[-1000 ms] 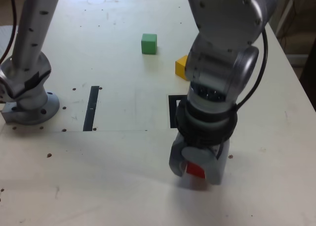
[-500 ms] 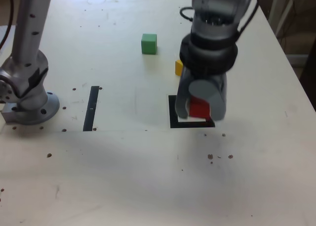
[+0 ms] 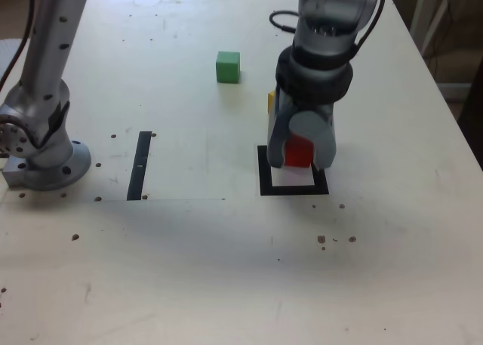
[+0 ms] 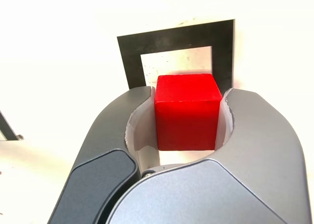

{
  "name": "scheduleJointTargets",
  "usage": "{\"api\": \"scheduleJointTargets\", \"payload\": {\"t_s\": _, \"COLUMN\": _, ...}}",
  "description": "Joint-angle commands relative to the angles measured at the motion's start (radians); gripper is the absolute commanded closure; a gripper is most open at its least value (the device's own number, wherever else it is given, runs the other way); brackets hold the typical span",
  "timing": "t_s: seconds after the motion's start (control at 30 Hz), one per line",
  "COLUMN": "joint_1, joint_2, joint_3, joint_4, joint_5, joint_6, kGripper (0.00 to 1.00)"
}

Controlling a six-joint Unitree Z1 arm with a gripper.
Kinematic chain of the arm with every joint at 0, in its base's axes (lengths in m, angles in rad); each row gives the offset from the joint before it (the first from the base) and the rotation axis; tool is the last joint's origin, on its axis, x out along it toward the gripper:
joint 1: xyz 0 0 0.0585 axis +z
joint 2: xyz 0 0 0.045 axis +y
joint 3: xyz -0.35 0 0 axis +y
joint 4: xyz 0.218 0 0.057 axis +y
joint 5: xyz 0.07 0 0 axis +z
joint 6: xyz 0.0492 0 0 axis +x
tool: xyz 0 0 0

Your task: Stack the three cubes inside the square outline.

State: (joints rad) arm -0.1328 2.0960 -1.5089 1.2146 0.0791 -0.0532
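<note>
Over the last second the arm (image 3: 332,28) has swung from the near edge of the table (image 3: 189,269) back toward its middle, carrying the red cube (image 3: 299,152) with it, so the gripper (image 3: 300,150) now hangs over the square outline (image 3: 264,180) instead of over bare tabletop in front of it. The jaws are clamped on the red cube from both sides, and in the wrist view the cube (image 4: 186,117) sits just over the pale centre of the outline (image 4: 128,55), close to lined up. It looks still a little above the surface, not yet set down. The green cube (image 3: 228,66) lies well apart toward the far side, and the yellow cube (image 3: 271,102) peeks out just behind the gripper; both are unmoved. The carry is nearly done; lowering and letting go would probably place the bottom block of the stack.
</note>
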Motion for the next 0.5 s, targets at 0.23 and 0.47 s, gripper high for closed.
{"api": "scheduleJointTargets", "payload": {"t_s": 0.23, "joint_1": -0.001, "joint_2": -0.001, "joint_3": 0.076, "joint_4": -0.086, "joint_5": -0.027, "joint_6": -0.02, "kGripper": 0.64}}
{"api": "scheduleJointTargets", "payload": {"t_s": 0.47, "joint_1": -0.001, "joint_2": -0.026, "joint_3": 0.102, "joint_4": -0.096, "joint_5": -0.029, "joint_6": -0.023, "kGripper": 0.64}}
